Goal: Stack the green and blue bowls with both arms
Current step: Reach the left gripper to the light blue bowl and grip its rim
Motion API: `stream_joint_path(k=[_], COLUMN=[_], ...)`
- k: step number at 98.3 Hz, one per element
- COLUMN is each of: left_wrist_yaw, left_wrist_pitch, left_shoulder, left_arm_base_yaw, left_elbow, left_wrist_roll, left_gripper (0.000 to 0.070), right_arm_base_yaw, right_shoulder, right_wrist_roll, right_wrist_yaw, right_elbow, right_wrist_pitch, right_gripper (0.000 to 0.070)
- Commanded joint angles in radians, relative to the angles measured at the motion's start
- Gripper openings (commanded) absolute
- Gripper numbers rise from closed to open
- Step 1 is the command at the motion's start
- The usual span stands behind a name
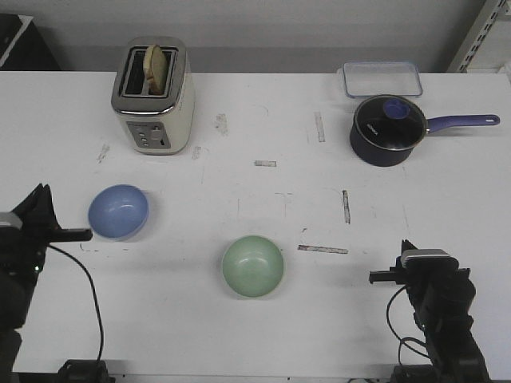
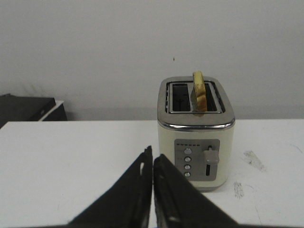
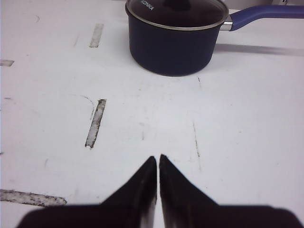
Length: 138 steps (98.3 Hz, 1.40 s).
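Arms first, operator: your left gripper [image 1: 80, 234] sits high at the table's left edge, arm body dark and mostly cut off by the frame, fingers reaching toward the back of the table. In the left wrist view the left gripper [image 2: 152, 159] has its two black fingers pressed together, only a hairline seam between them, nothing held.

Just beside that gripper's tip you have the blue bowl [image 1: 118, 211], upright, mouth facing up, empty. Round, so no long axis to report. Smooth light periwinkle, slightly darker rim. It sits on the white table [image 1: 239, 120], near the left front.

Behind it stands the cream toaster [image 1: 153, 97] with a chrome top and one slice of toast [image 1: 157, 67] poking from a slot; the left wrist camera faces it head on.

Green bowl [image 1: 252, 266] is front centre, well apart from the blue one, upright, open side up, empty, pale mint, smooth.

Far right back: navy saucepan [image 1: 388, 130] with glass lid, handle pointing right, and a clear container [image 1: 382, 79] behind it.

Your right gripper [image 1: 374, 277] is low at the front right, fingers pointing toward the back, well apart from the green bowl. Right wrist view shows the right gripper [image 3: 157, 161] closed tip to tip, empty, over scuffed table.
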Motion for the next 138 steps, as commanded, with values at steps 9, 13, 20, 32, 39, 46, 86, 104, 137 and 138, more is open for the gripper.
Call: stream_joint_path(k=[9, 13, 20, 32, 39, 46, 86, 104, 137, 138], left_wrist_yaw=[-0.004, -0.004, -0.004, -0.003, -0.003, 0.001, 0.082, 0.177, 0.185, 0.185], left_wrist_pitch=[-0.130, -0.143, -0.171, -0.240, -0.285, -0.324, -0.401, -0.353, -0.351, -0.352], left_shoulder=[0.186, 0.220, 0.283, 0.398, 0.470, 0.543, 0.871, 0.910, 0.927, 0.927], left_arm_base_yaw=[0.011, 0.019, 0.037, 0.090, 0.122, 0.153, 0.235, 0.235, 0.235, 0.235], left_elbow=[0.137, 0.139, 0.139, 0.139, 0.139, 0.139, 0.139, 0.139, 0.139, 0.139], left_wrist_roll=[-0.040, -0.058, -0.087, -0.116, -0.121, -0.154, -0.167, -0.167, -0.166, -0.166], left_gripper=[0.0331, 0.0377, 0.0427, 0.0451, 0.0451, 0.0450, 0.0448, 0.0442, 0.0147, 0.0132], right_arm_base_yaw=[0.000, 0.000, 0.000, 0.003, 0.004, 0.004, 0.004, 0.004, 0.004, 0.004], right_shoulder=[0.003, 0.003, 0.003, 0.003, 0.003, 0.003, 0.003, 0.003, 0.003, 0.003], right_wrist_roll=[0.017, 0.017, 0.017, 0.016, 0.013, 0.013, 0.013, 0.013, 0.011, 0.010], right_wrist_yaw=[0.000, 0.000, 0.000, 0.000, 0.000, 0.000, 0.000, 0.000, 0.000, 0.000], right_elbow=[0.006, 0.006, 0.006, 0.006, 0.006, 0.006, 0.006, 0.006, 0.006, 0.006], right_wrist_pitch=[0.007, 0.007, 0.007, 0.006, 0.006, 0.006, 0.006, 0.006, 0.006, 0.007], right_gripper=[0.0000, 0.0000, 0.0000, 0.0000, 0.0000, 0.0000, 0.0000, 0.0000, 0.0000, 0.0000])
